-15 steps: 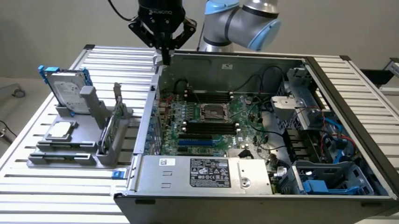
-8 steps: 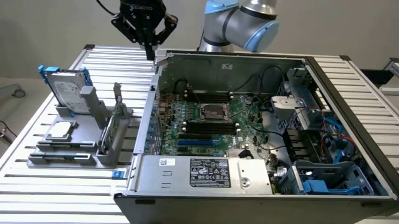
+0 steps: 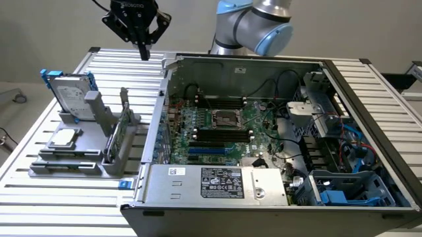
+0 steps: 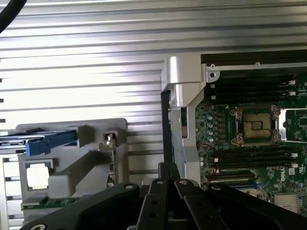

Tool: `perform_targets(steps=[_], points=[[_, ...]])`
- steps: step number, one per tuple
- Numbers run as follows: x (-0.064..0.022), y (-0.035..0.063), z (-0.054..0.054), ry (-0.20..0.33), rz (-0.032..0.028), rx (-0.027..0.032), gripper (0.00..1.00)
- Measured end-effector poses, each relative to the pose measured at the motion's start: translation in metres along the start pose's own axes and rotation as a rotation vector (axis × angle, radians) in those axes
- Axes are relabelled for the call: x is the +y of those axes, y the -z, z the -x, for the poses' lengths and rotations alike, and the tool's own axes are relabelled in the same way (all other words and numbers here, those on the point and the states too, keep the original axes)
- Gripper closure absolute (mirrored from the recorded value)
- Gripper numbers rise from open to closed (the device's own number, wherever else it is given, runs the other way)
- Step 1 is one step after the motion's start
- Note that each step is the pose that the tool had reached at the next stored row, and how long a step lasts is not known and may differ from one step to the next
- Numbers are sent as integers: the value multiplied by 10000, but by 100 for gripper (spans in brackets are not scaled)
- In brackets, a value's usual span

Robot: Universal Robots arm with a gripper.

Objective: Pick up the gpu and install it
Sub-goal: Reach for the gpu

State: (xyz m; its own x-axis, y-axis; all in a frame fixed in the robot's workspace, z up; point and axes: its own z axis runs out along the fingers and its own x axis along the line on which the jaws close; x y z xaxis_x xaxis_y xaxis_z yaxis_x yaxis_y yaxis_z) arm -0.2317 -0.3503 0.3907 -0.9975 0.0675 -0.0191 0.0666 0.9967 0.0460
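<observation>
Gpu [image 3: 118, 134] stands on edge in the grey rack [image 3: 72, 169] at the exterior view's left, beside the open computer case [image 3: 159, 123]. The gripper [image 3: 144, 53] hangs clenched and empty at upper left, well apart.

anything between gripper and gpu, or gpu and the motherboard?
Nothing visible between gripper and gpu; it stands on edge in the gray holder, open from above. Between gpu and motherboard stands the case wall.

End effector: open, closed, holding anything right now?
End effector: closed, empty, above the table's far edge; the gpu stands in the grey stand.
</observation>
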Motion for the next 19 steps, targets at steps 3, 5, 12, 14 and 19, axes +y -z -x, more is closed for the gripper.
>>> perform_targets(steps=[3,5,12,14,19], points=[[37,-9,-122,5,-10,0,89],[52,-15,-209,8,-16,-2,89],[51,-66,-478,32,-41,31,89],[45,-89,-552,39,-42,42,89],[27,-142,-661,65,-48,139,89]])
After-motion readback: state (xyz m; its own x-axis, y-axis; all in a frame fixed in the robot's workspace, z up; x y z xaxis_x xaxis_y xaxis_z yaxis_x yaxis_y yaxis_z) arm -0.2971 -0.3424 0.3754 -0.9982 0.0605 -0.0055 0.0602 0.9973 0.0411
